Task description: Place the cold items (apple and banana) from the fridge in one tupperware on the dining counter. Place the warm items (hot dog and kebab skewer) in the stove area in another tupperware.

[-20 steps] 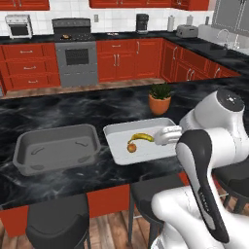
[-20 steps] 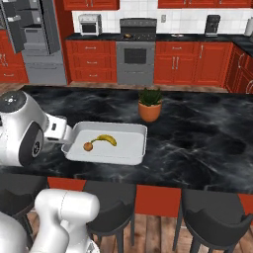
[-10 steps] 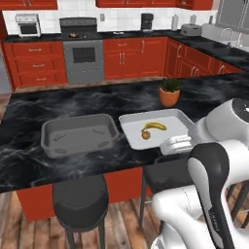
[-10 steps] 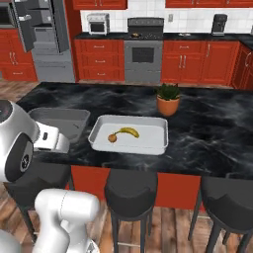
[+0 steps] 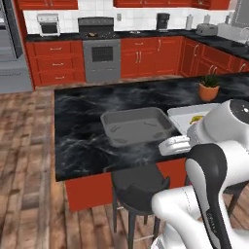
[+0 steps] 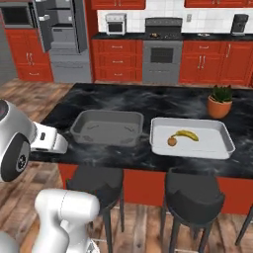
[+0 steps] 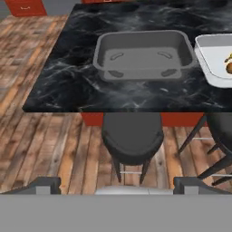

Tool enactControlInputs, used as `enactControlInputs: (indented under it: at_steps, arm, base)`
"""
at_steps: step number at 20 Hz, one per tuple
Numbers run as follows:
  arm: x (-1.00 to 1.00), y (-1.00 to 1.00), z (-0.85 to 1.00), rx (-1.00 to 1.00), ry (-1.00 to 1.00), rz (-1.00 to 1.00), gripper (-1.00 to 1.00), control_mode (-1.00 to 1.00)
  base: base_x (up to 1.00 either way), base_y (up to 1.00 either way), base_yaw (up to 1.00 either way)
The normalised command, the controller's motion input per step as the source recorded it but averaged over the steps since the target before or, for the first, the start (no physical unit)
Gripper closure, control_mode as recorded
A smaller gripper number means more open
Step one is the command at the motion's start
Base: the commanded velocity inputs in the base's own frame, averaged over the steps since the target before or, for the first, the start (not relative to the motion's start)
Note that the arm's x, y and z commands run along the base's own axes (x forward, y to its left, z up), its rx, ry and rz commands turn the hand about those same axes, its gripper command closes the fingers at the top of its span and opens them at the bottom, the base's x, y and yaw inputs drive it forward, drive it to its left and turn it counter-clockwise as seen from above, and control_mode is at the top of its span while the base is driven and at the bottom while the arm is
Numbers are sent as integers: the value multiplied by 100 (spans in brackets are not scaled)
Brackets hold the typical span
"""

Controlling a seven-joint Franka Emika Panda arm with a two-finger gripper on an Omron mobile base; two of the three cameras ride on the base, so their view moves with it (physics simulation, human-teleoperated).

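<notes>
**Arm pulled back off counter, jaws wide, empty**

I see my gripper [image 7: 116,183] over a stool [image 7: 131,138], short of the dining counter [image 6: 148,104]. Grey tupperware [image 6: 108,127] holds nothing; white tupperware [image 6: 191,138] just beside it has 1 banana [image 6: 187,134] and 1 apple [image 6: 171,141].

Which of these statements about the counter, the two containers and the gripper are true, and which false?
1. The grey container is empty. True.
2. The banana lies in the white container. True.
3. The apple sits on the bare counter. False: it is in the white container beside the banana.
4. The gripper holds a hot dog. False: it is open and holds nothing.
5. A potted plant stands on the counter. True.
</notes>
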Motion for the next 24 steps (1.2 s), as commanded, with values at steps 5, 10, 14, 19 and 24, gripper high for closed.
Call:
enactControlInputs:
  at_steps: [5,10,14,19,24]
  arm:
    - [0,0,0,0,0,0,-100,100]
    - [0,0,0,0,0,0,-100,100]
    - [0,0,0,0,0,0,-100,100]
    - [0,0,0,0,0,0,-100,100]
    - [0,0,0,0,0,0,-100,100]
  base:
    - [0,100,0]
    - [23,100,-2]
    - [46,100,-6]
    - [82,100,-15]
    - [98,100,-21]
